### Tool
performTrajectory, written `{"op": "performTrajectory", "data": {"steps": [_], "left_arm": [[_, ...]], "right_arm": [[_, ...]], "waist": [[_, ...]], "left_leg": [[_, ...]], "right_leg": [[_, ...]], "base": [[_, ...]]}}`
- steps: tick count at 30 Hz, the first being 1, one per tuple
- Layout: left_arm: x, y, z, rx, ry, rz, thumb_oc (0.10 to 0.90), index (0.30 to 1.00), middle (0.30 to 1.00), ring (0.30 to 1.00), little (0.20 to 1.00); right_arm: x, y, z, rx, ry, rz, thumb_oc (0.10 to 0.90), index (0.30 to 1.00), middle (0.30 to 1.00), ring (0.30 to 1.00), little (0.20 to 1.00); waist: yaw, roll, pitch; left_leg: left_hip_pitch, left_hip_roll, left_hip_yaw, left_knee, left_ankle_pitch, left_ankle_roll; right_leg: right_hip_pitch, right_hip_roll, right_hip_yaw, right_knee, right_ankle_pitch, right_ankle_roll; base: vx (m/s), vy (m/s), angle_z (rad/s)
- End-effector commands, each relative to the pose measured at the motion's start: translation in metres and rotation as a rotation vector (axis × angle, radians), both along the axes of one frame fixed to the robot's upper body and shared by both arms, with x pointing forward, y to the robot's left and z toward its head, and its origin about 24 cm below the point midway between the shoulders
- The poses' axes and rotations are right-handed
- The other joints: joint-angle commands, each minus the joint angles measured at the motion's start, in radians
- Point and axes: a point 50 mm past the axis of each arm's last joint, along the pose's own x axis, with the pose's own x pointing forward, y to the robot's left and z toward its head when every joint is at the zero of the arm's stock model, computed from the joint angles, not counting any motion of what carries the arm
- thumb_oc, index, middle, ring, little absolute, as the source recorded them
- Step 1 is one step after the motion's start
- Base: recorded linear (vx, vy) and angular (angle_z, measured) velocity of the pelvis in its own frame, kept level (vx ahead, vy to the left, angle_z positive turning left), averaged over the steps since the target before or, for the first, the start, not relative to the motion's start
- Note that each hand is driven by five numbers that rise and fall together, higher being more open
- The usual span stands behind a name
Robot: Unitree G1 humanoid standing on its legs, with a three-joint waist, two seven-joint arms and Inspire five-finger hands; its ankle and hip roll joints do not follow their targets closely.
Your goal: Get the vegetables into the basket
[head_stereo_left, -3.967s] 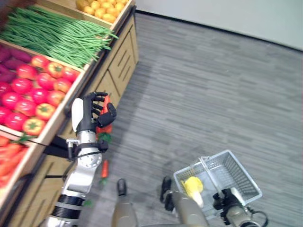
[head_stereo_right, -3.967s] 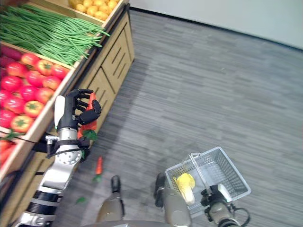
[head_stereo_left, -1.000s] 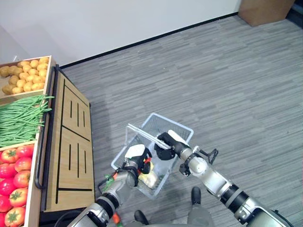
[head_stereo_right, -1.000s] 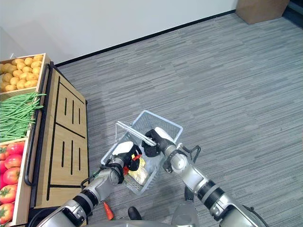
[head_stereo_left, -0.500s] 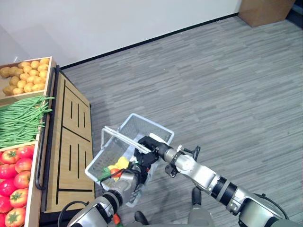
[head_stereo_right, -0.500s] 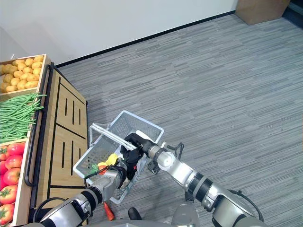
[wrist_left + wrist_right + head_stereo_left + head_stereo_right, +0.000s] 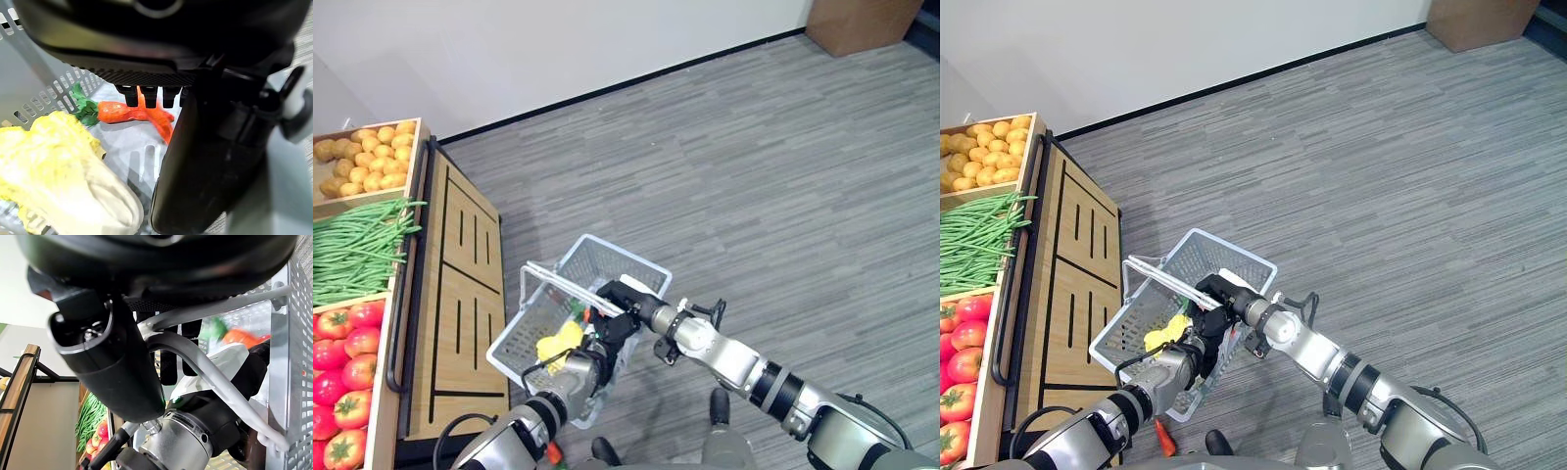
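Note:
My right hand (image 7: 619, 305) holds a grey plastic basket (image 7: 599, 257) off the floor, fingers curled round its handle (image 7: 205, 377). Inside the basket lie a yellow cabbage (image 7: 558, 343) and an orange carrot (image 7: 127, 112) with green leaves. The carrot rests on the basket floor past my left hand (image 7: 579, 370), apart from the fingers. That hand sits low at the basket's near side, open, with nothing in it. Its thumb (image 7: 195, 166) stands beside the cabbage (image 7: 54, 166).
A wooden produce stand runs along the left, with potatoes (image 7: 362, 166), green beans (image 7: 357, 250) and tomatoes (image 7: 342, 343). Another carrot (image 7: 1163, 438) lies on the grey floor below the basket. A brown box (image 7: 862, 20) stands by the far wall.
The basket has swung left toward the stand. The carrot that was in my left hand now lies loose on the basket floor. The right hand still grips the handle.

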Motion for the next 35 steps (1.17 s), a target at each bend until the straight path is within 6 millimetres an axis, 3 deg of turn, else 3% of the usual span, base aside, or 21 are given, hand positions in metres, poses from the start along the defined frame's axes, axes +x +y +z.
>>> {"op": "performTrajectory", "data": {"steps": [1, 2, 4, 5, 6, 9, 11, 13, 15, 17, 18, 22, 23, 24, 27, 29, 30, 31, 32, 35], "left_arm": [[0.029, -0.011, 0.020, 0.034, -0.084, -0.055, 0.900, 1.000, 1.000, 1.000, 1.000], [0.026, -0.012, 0.018, 0.008, -0.062, -0.054, 0.900, 1.000, 1.000, 1.000, 1.000], [0.025, -0.011, 0.017, -0.002, -0.049, -0.054, 0.900, 1.000, 1.000, 1.000, 1.000], [0.021, -0.008, 0.014, -0.040, -0.012, -0.024, 0.900, 1.000, 1.000, 1.000, 1.000], [0.021, -0.008, 0.014, -0.040, -0.010, -0.024, 0.900, 1.000, 1.000, 1.000, 1.000], [0.026, 0.005, 0.024, -0.124, -0.002, 0.046, 0.900, 1.000, 1.000, 1.000, 1.000], [0.026, 0.014, 0.026, -0.158, -0.004, 0.089, 0.900, 1.000, 1.000, 1.000, 1.000], [0.023, 0.024, 0.023, -0.189, 0.008, 0.153, 0.900, 1.000, 1.000, 1.000, 1.000], [0.018, 0.048, 0.017, -0.242, 0.010, 0.313, 0.900, 1.000, 1.000, 1.000, 1.000], [0.007, 0.067, 0.005, -0.267, 0.037, 0.466, 0.900, 1.000, 1.000, 1.000, 1.000], [0.007, 0.067, 0.005, -0.267, 0.038, 0.466, 0.900, 1.000, 1.000, 1.000, 1.000], [-0.018, 0.097, -0.017, -0.298, 0.102, 0.714, 0.900, 1.000, 1.000, 1.000, 1.000], [-0.031, 0.110, -0.026, -0.319, 0.130, 0.850, 0.900, 1.000, 1.000, 1.000, 1.000], [-0.031, 0.110, -0.026, -0.319, 0.130, 0.850, 0.900, 1.000, 1.000, 1.000, 1.000], [-0.050, 0.127, -0.037, -0.361, 0.160, 1.042, 0.900, 1.000, 1.000, 1.000, 1.000], [-0.067, 0.139, -0.045, -0.329, 0.193, 1.118, 0.900, 1.000, 1.000, 1.000, 1.000], [-0.067, 0.139, -0.045, -0.329, 0.193, 1.118, 0.900, 1.000, 1.000, 1.000, 1.000], [-0.084, 0.146, -0.052, -0.317, 0.232, 1.197, 0.900, 1.000, 1.000, 1.000, 1.000], [-0.084, 0.146, -0.052, -0.317, 0.232, 1.197, 0.900, 1.000, 1.000, 1.000, 1.000], [-0.118, 0.153, -0.065, -0.331, 0.302, 1.351, 0.900, 1.000, 1.000, 1.000, 1.000]], "right_arm": [[0.025, 0.060, 0.062, 0.042, -0.370, 0.108, 0.400, 0.300, 0.300, 0.300, 0.300], [0.034, 0.043, 0.050, -0.150, -0.469, 0.096, 0.400, 0.300, 0.300, 0.300, 0.300], [0.037, 0.035, 0.043, -0.204, -0.477, 0.082, 0.400, 0.300, 0.300, 0.300, 0.300], [0.042, 0.009, 0.024, -0.319, -0.452, 0.017, 0.400, 0.300, 0.300, 0.300, 0.300], [0.042, 0.009, 0.023, -0.318, -0.452, 0.017, 0.400, 0.300, 0.300, 0.300, 0.300], [0.044, -0.057, -0.013, -0.453, -0.309, -0.219, 0.400, 0.300, 0.300, 0.300, 0.300], [0.038, -0.097, -0.030, -0.542, -0.244, -0.350, 0.400, 0.300, 0.300, 0.300, 0.300], [0.034, -0.119, -0.037, -0.609, -0.218, -0.401, 0.400, 0.300, 0.300, 0.300, 0.300], [0.015, -0.165, -0.052, -0.675, -0.123, -0.535, 0.400, 0.300, 0.300, 0.300, 0.300], [-0.004, -0.192, -0.064, -0.700, -0.040, -0.632, 0.400, 0.300, 0.300, 0.300, 0.300], [-0.005, -0.192, -0.064, -0.700, -0.039, -0.632, 0.400, 0.300, 0.300, 0.300, 0.300], [-0.035, -0.226, -0.078, -0.730, 0.064, -0.755, 0.400, 0.300, 0.300, 0.300, 0.300], [-0.054, -0.240, -0.086, -0.750, 0.128, -0.815, 0.400, 0.300, 0.300, 0.300, 0.300], [-0.054, -0.240, -0.086, -0.750, 0.128, -0.815, 0.400, 0.300, 0.300, 0.300, 0.300], [-0.081, -0.254, -0.098, -0.755, 0.216, -0.900, 0.400, 0.300, 0.300, 0.300, 0.300], [-0.102, -0.254, -0.109, -0.734, 0.285, -0.937, 0.400, 0.300, 0.300, 0.300, 0.300], [-0.102, -0.254, -0.109, -0.734, 0.285, -0.936, 0.400, 0.300, 0.300, 0.300, 0.300], [-0.117, -0.254, -0.118, -0.720, 0.349, -0.968, 0.400, 0.300, 0.300, 0.300, 0.300], [-0.117, -0.254, -0.118, -0.720, 0.349, -0.968, 0.400, 0.300, 0.300, 0.300, 0.300], [-0.143, -0.244, -0.134, -0.679, 0.456, -0.981, 0.400, 0.300, 0.300, 0.300, 0.300]], "waist": [[-0.005, -0.057, -0.035], [-0.004, -0.057, -0.039], [-0.004, -0.058, -0.041], [-0.002, -0.058, -0.046], [-0.001, -0.058, -0.047], [0.016, -0.059, -0.049], [0.023, -0.062, -0.048], [0.029, -0.066, -0.044], [0.037, -0.071, -0.036], [0.039, -0.075, -0.034], [0.039, -0.075, -0.033], [0.041, -0.082, -0.029], [0.043, -0.087, -0.028], [0.042, -0.087, -0.029], [0.043, -0.097, -0.032], [0.041, -0.105, -0.038], [0.041, -0.105, -0.038], [0.040, -0.113, -0.045], [0.040, -0.113, -0.045], [0.045, -0.130, -0.065]], "left_leg": [[-0.058, 0.053, -0.052, 0.023, 0.053, -0.057], [-0.054, 0.053, -0.055, 0.021, 0.051, -0.057], [-0.053, 0.054, -0.057, 0.019, 0.051, -0.056], [-0.049, 0.054, -0.063, 0.017, 0.049, -0.054], [-0.049, 0.054, -0.063, 0.017, 0.049, -0.054], [-0.048, 0.050, -0.084, 0.016, 0.049, -0.047], [-0.038, 0.049, -0.090, 0.016, 0.044, -0.045], [-0.033, 0.047, -0.094, 0.017, 0.042, -0.045], [-0.030, 0.044, -0.102, 0.018, 0.040, -0.043], [-0.028, 0.039, -0.104, 0.017, 0.041, -0.041], [-0.024, 0.039, -0.104, 0.016, 0.038, -0.042], [-0.027, 0.030, -0.112, 0.005, 0.045, -0.040], [-0.036, 0.025, -0.117, 0.001, 0.050, -0.039], [-0.037, 0.025, -0.118, 0.001, 0.050, -0.039], [-0.054, 0.019, -0.131, -0.006, 0.056, -0.039], [-0.055, 0.016, -0.130, -0.009, 0.057, -0.038], [-0.056, 0.016, -0.130, -0.009, 0.057, -0.038], [-0.054, 0.014, -0.127, -0.012, 0.057, -0.038], [-0.054, 0.014, -0.127, -0.012, 0.057, -0.038], [-0.060, 0.009, -0.132, -0.018, 0.057, -0.038]], "right_leg": [[0.089, -0.067, -0.027, 0.026, -0.094, 0.070], [0.092, -0.063, -0.025, 0.027, -0.097, 0.069], [0.094, -0.063, -0.025, 0.028, -0.098, 0.070], [0.100, -0.062, -0.027, 0.029, -0.100, 0.069], [0.100, -0.062, -0.027, 0.029, -0.100, 0.069], [0.108, -0.059, -0.037, 0.034, -0.103, 0.066], [0.121, -0.057, -0.044, 0.033, -0.108, 0.065], [0.128, -0.056, -0.048, 0.032, -0.110, 0.065], [0.137, -0.058, -0.054, 0.030, -0.111, 0.065], [0.141, -0.059, -0.060, 0.029, -0.111, 0.067], [0.145, -0.059, -0.060, 0.029, -0.114, 0.068], [0.149, -0.063, -0.070, 0.023, -0.109, 0.070], [0.146, -0.065, -0.077, 0.020, -0.106, 0.071], [0.146, -0.065, -0.078, 0.020, -0.106, 0.071], [0.138, -0.068, -0.090, 0.016, -0.102, 0.073], [0.137, -0.067, -0.091, 0.014, -0.100, 0.074], [0.137, -0.067, -0.091, 0.014, -0.100, 0.074], [0.139, -0.067, -0.092, 0.012, -0.101, 0.074], [0.139, -0.067, -0.092, 0.012, -0.101, 0.074], [0.136, -0.066, -0.097, 0.005, -0.101, 0.076]], "base": [[0.02, 0.027, 0.04], [0.01, 0.024, 0.07], [0.01, 0.016, 0.09], [0.01, 0.013, 0.08], [0.01, 0.019, 0.04], [0.00, 0.009, 0.08], [0.01, 0.009, 0.18], [0.00, 0.005, 0.09], [0.00, 0.000, 0.00], [0.00, 0.007, 0.07], [-0.01, 0.006, 0.11], [0.00, 0.006, 0.06], [-0.03, -0.004, 0.11], [-0.03, -0.009, 0.12], [0.00, -0.012, 0.16], [0.03, -0.007, 0.21], [0.04, -0.014, 0.02], [0.00, 0.000, 0.00], [0.05, -0.026, -0.01], [0.07, -0.031, 0.03]]}}
